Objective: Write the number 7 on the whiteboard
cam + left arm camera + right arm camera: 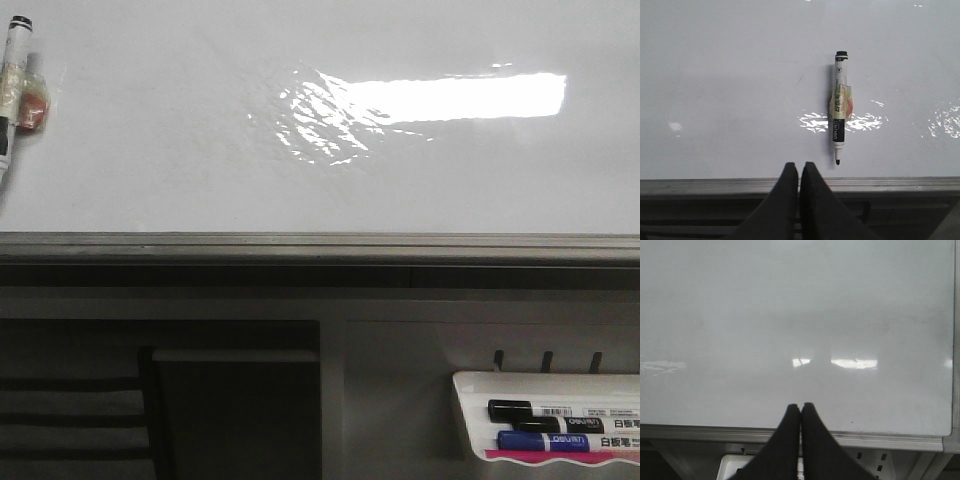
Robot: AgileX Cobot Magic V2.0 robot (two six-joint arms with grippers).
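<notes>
We see the whiteboard [200,130] blank, a marker [13,80] stuck at its left edge, glare upper right; below its grey rail [320,245], a tray [470,420] holds markers [560,425].

your whiteboard [180,150] carries everything here: a glossy white board with a grey metal rail along its near edge and a bright rectangular glare toward the far right. you have one marker [12,95] lying on it at the left edge; in the left wrist view that marker [839,107] has a black cap end, a taped middle and its tip pointing at the near rail, close to it but apart.
</notes>
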